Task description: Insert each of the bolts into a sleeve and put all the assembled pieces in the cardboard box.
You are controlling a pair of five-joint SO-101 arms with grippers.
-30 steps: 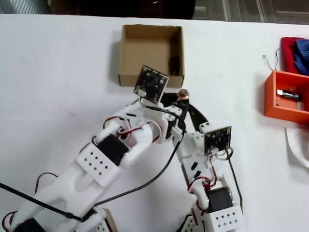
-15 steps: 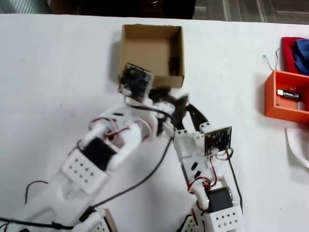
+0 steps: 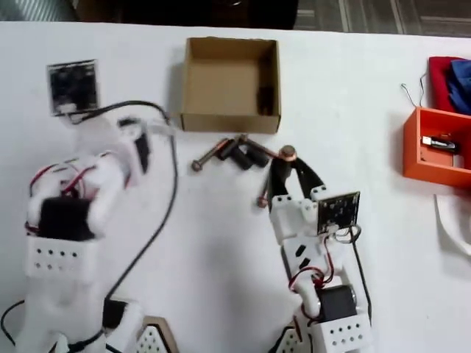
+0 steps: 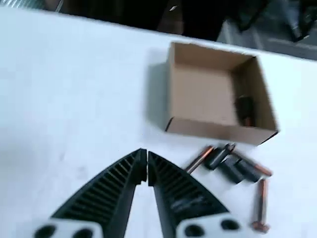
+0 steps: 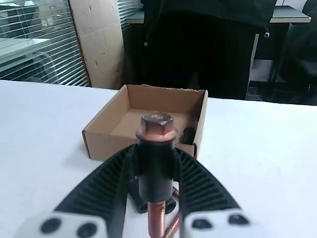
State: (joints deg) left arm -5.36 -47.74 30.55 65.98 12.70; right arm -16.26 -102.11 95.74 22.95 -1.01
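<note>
Right pincer (image 5: 154, 152) holds bolt (image 5: 157, 127), seemingly sleeved, upright.

Two white printed arms, black pincers
The left arm (image 3: 88, 184) and right arm (image 3: 298, 224) have white shells, black servo blocks (image 3: 62, 218), plates (image 3: 51, 257) dotted with small holes, and red-and-black wire loops (image 3: 294, 278). The left pincer (image 4: 147, 156) and right pincer (image 5: 154, 148) show black ribbed fingers (image 4: 114, 183) on white bases with dark screw holes. A black cable (image 3: 175, 169) runs along the left arm.

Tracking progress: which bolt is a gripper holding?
The upright bolt in the right gripper, black sleeve around its shank; the other bolts lie flat on the table by the cardboard box.
</note>
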